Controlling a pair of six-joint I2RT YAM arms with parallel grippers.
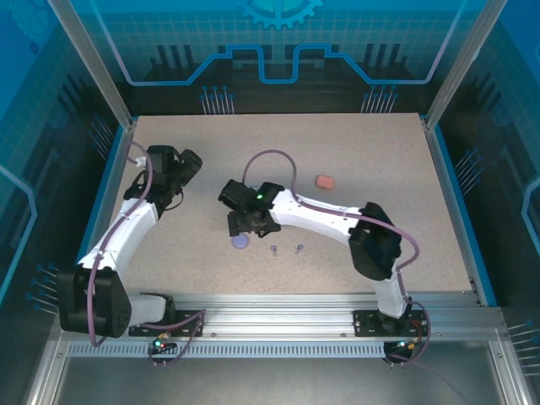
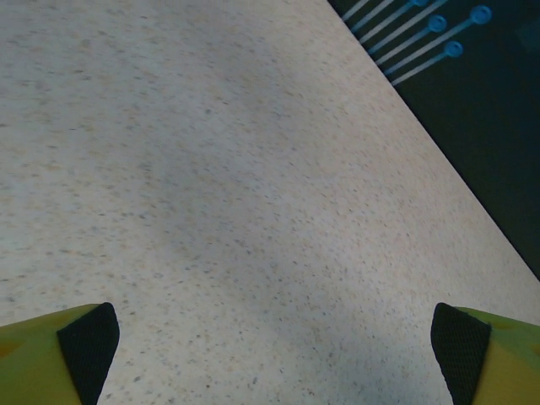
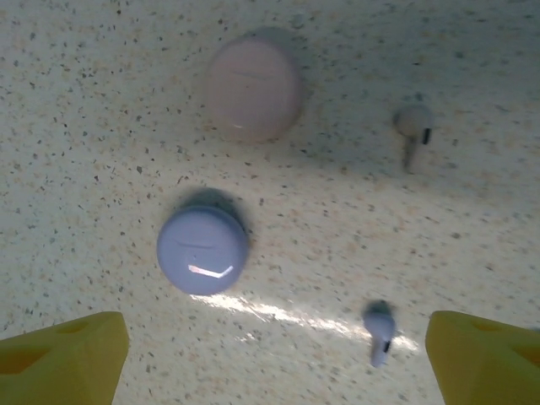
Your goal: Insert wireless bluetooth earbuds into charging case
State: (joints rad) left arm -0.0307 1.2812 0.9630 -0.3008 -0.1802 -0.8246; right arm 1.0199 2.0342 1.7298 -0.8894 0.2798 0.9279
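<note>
A round purple charging case (image 3: 202, 251) lies shut on the speckled table, and a pale pink case (image 3: 253, 89) lies shut just beyond it. One purple earbud (image 3: 380, 331) lies near my right finger (image 3: 485, 359), and a pale pink earbud (image 3: 413, 131) lies farther off. My right gripper (image 3: 270, 371) hangs open above them with nothing between its fingers. From above, the right gripper (image 1: 245, 222) hovers just behind the purple case (image 1: 240, 241), with two small earbuds (image 1: 273, 249) (image 1: 299, 248) to the right of the case. My left gripper (image 2: 274, 359) stands open over bare table.
A coral case (image 1: 324, 181) lies shut at mid-table right, apart from the rest. The left gripper (image 1: 179, 164) sits at the far left, near the blue side rail (image 1: 105, 194). A dark wall (image 2: 472, 126) borders the table in the left wrist view.
</note>
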